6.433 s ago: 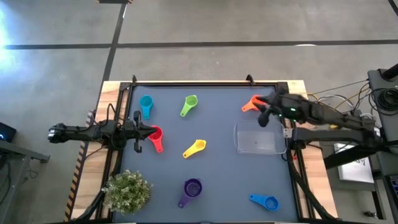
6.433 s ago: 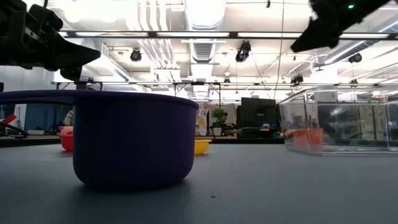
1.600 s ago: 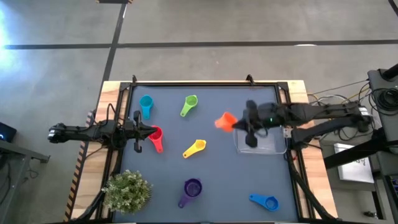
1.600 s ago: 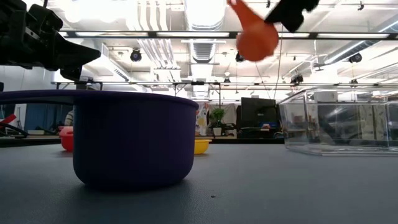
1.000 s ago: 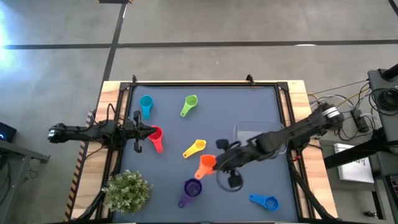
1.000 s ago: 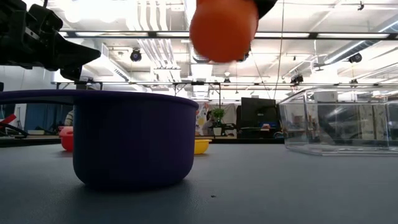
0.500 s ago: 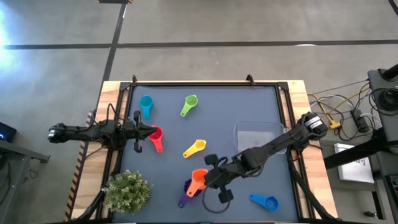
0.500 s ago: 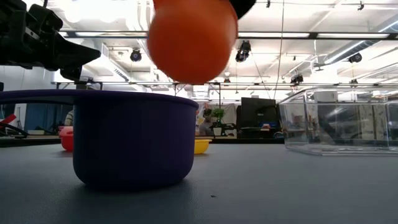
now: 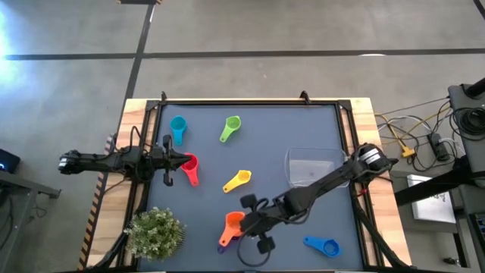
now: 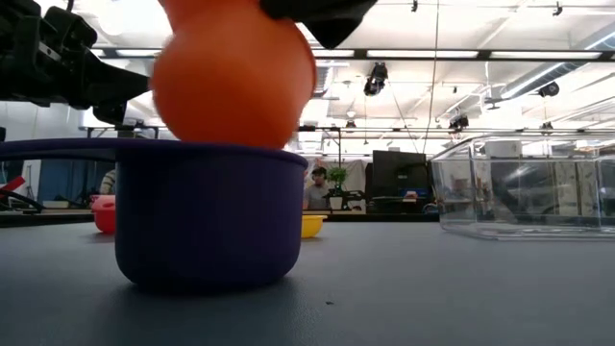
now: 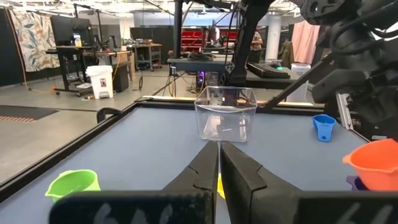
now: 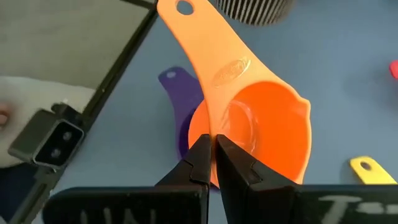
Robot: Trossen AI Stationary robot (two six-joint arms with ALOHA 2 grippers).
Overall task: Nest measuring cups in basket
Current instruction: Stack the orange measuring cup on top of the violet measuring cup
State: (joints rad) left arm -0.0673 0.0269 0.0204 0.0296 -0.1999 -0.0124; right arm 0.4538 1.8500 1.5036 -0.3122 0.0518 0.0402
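The right hand (image 9: pixel 244 225) reaches diagonally across the dark blue-grey table (image 9: pixel 273 129) to its near centre, its two fingers clamped together on the rim of the orange plastic measuring cup (image 9: pixel 233 223). In the right wrist view the fingertips pinch that cup's wall at the near rim of the bowl. The orange cup hangs directly over the purple plastic measuring cup (image 10: pixel 207 213); in the low view its bowl sits at the level of the purple rim, and whether the two touch cannot be told. The purple handle (image 12: pixel 176 93) shows beneath the orange one in the right wrist view.

The clear plastic rectangular basket (image 9: pixel 314 168) stands on the right half of the table, well apart from the right hand, with no cup visible inside it.

Remaining cups lie loose on the table: the teal cup (image 9: pixel 178 127) far left, the green cup (image 9: pixel 230 127) far centre, the yellow cup (image 9: pixel 239 180) at centre, the red cup (image 9: pixel 189 167) at left, the blue cup (image 9: pixel 323 245) near right. A green potted plant (image 9: pixel 154 233) stands at the near left corner.

The left hand (image 9: pixel 173 161) waits at the left edge of the table, just beside the red cup, its fingers pressed together and holding nothing.
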